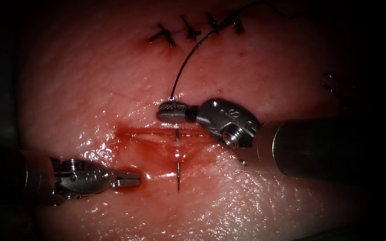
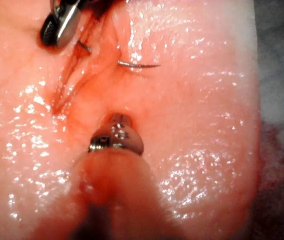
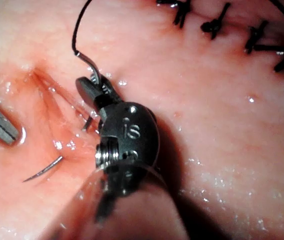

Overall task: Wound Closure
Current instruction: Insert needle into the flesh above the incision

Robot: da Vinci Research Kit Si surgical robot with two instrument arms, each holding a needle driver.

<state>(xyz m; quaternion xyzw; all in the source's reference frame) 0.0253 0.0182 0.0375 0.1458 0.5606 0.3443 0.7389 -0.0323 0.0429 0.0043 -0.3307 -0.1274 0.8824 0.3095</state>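
Steel needle point(image 1: 178, 177) spans the cut, swaged end in right end effector point(image 1: 171, 111); left end effector point(image 1: 130, 179) closed, empty

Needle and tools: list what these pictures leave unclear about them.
- Needle: its tip end has emerged below the cut in the endoscope view; the stretch between that and the right tool is only partly buried in the tissue.
- Right tool: shut on the needle near its thread end; the exact grip point is covered by the jaws.
- Left tool: holds nothing; in the left wrist view its jaw tips are visible.
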